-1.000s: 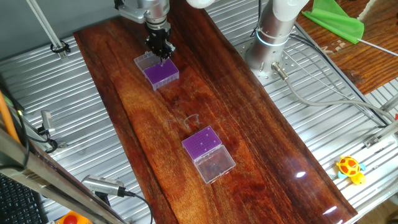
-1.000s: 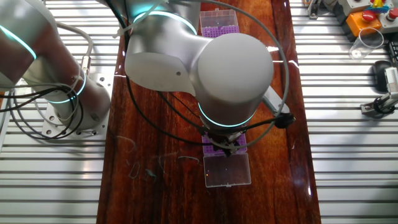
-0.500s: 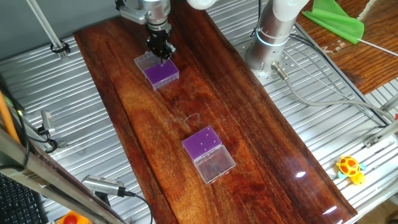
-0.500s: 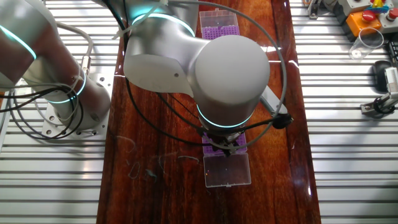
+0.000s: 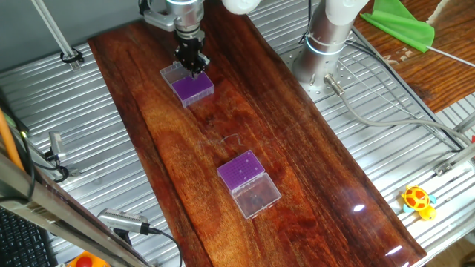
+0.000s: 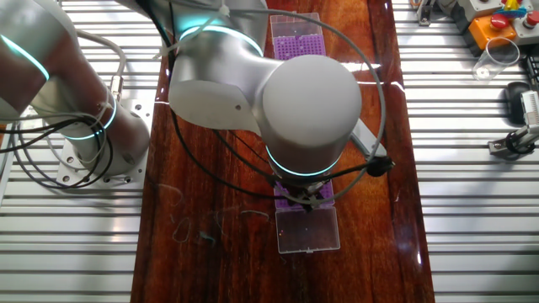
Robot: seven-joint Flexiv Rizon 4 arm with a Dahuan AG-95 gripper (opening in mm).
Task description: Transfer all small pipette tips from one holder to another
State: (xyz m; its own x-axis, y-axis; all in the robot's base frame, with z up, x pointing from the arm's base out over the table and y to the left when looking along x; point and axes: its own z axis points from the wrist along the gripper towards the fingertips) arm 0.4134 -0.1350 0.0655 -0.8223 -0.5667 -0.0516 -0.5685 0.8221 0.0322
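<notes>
My gripper (image 5: 192, 68) points down over the far edge of a holder with a purple insert (image 5: 194, 87), its clear lid (image 5: 171, 73) lying open beside it. In the other fixed view the gripper (image 6: 307, 199) shows under the big wrist joint, at the purple insert (image 6: 285, 200) with the clear lid (image 6: 308, 230) in front. A second holder with a purple insert (image 5: 240, 168) and clear lid (image 5: 257, 196) sits mid-table; it also shows at the top of the other view (image 6: 296, 39). The fingertips look close together. The pipette tips are too small to make out.
The arm's base (image 5: 324, 44) stands on the metal table to the right of the wooden board (image 5: 297, 170). Cables (image 5: 386, 111) run across the metal surface. A yellow toy (image 5: 418, 201) lies at the right edge. A clear cup (image 6: 499, 52) stands at the far right.
The wrist joint has shifted slightly to the left in the other fixed view. The gripper stays over the same holder's insert; both holders have not moved.
</notes>
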